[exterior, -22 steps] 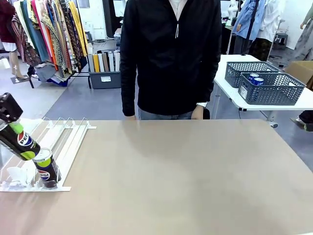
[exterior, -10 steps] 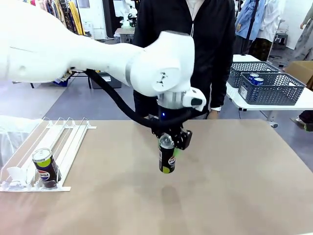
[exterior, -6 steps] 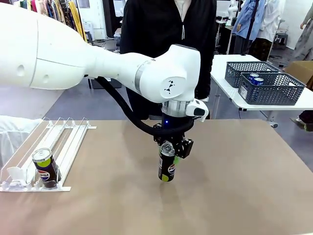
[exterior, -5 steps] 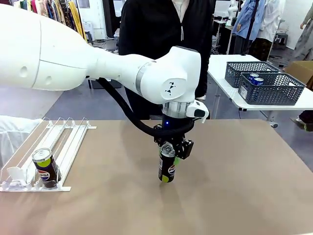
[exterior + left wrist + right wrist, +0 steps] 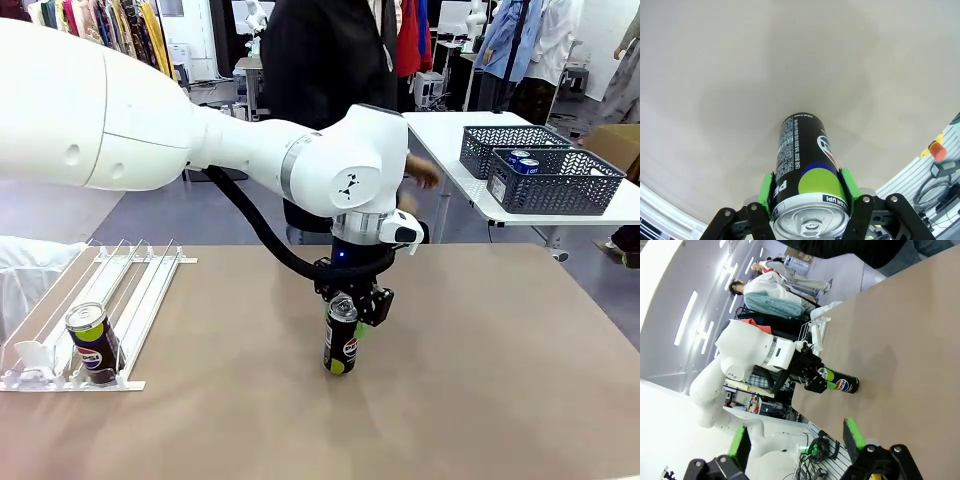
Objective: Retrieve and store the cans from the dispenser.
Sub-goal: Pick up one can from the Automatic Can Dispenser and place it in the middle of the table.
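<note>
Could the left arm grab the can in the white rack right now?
Probably not yet: the left gripper is shut on the held can, upright mid-table. The rack can sits uncovered in the dispenser, so letting go first should do.

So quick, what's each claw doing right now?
Left gripper: closed on the dark can.
Right gripper: open, holding nothing.

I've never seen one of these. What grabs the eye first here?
A big white robot arm reaches from the left to the middle of the table, its hand clamped on an upright dark can. A second can sits in the white rack at the left edge, and a person in black stands across the table.
</note>
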Robot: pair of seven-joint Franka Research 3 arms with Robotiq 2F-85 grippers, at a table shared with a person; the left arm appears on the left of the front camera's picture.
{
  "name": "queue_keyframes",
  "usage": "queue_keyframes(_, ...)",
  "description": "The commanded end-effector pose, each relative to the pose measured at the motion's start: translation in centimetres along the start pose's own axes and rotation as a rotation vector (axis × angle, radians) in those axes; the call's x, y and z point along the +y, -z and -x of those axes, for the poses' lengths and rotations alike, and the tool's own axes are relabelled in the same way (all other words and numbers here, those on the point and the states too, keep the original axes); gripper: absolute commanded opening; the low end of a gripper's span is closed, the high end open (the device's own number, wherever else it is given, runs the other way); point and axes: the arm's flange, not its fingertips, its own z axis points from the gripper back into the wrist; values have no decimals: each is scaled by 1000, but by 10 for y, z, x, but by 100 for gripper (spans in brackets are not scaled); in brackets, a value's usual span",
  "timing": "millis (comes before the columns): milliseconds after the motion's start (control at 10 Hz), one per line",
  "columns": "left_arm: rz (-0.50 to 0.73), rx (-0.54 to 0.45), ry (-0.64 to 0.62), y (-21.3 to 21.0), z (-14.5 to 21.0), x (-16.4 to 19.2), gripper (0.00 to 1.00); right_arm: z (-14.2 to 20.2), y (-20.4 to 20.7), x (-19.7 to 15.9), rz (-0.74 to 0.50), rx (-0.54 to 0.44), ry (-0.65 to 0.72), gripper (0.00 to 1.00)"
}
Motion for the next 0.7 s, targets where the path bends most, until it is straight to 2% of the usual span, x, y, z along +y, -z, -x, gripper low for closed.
queue_keyframes(0,8,4,16,-9,0,0,82,-4,2,3,-25,-21,-14,100)
queue_keyframes(100,-1,-1,28,-10,1,0,100,-4,2,3,-25,-21,-14,100)
queue_keyframes(300,26,-40,2,-25,9,5,100,-4,2,3,-25,-21,-14,100)
queue_keyframes(400,51,-95,-16,-46,25,11,100,-4,2,3,-25,-21,-14,100)
queue_keyframes(500,113,-122,-19,-76,52,22,100,-4,2,3,-25,-21,-14,100)
queue_keyframes(600,180,-147,-22,-108,94,44,100,-4,2,3,-25,-21,-14,100)
